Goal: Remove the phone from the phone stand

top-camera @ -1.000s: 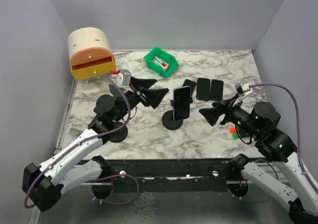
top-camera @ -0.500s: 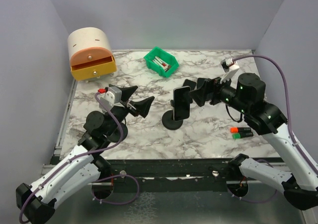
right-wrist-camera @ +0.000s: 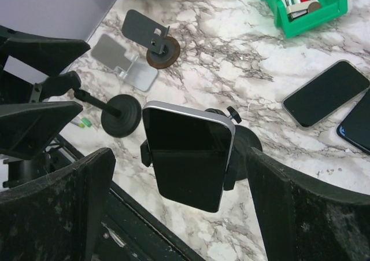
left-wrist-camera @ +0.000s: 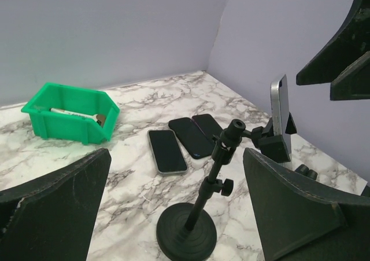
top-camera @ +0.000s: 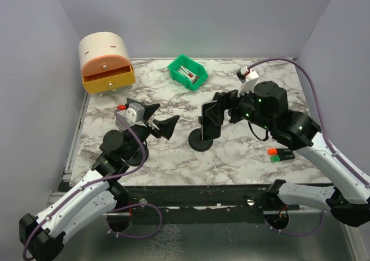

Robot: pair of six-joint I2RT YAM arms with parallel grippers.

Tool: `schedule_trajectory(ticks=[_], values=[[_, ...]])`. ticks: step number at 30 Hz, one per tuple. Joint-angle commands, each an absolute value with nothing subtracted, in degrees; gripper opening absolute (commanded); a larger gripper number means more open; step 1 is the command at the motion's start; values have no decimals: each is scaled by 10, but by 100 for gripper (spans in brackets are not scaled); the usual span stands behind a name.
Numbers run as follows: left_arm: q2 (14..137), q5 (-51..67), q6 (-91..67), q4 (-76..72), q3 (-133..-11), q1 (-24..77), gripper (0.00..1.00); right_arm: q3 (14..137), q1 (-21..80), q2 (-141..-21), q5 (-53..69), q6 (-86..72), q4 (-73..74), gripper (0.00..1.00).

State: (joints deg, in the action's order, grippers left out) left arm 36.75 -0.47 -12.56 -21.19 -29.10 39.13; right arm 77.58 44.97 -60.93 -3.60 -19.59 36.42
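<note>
The phone (right-wrist-camera: 188,157), dark-screened with a silver edge, sits upright in the clamp of the black phone stand (left-wrist-camera: 207,198), whose round base (top-camera: 201,140) rests mid-table. My right gripper (right-wrist-camera: 180,157) is open, and the phone shows between and just beyond its fingers without being touched. From above, the right gripper (top-camera: 221,107) is at the phone's (top-camera: 210,118) right side. My left gripper (top-camera: 167,111) is open and empty to the left of the stand. Its own view frames the stand's pole, with the left gripper (left-wrist-camera: 176,157) short of it and the phone (left-wrist-camera: 280,117) edge-on.
Three phones (left-wrist-camera: 166,151) lie flat behind the stand. A green bin (top-camera: 187,72) of markers is at the back, a drawer box (top-camera: 106,61) at back left. Orange and green markers (top-camera: 280,153) lie front right. Spare stands (right-wrist-camera: 124,61) and a black disc base (right-wrist-camera: 119,114) stand at left.
The right arm swung from the front right up and left to the phone, its jaws opening wide. The left gripper pulled back to the left and opened a little more.
</note>
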Motion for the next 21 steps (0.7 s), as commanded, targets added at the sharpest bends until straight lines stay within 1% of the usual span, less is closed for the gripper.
schedule_trajectory(ticks=[1,6,14,21], values=[[366,-11,-119,-208,-291,392,97,798,475,-639,-107,-205,396,100],[366,-11,-120,-207,-290,391,97,797,486,-655,-132,-210,391,100],[368,-6,-125,-205,-292,391,97,806,499,-672,-126,-219,378,100],[364,-7,-124,-204,-292,391,97,831,519,-697,-186,-234,406,100]])
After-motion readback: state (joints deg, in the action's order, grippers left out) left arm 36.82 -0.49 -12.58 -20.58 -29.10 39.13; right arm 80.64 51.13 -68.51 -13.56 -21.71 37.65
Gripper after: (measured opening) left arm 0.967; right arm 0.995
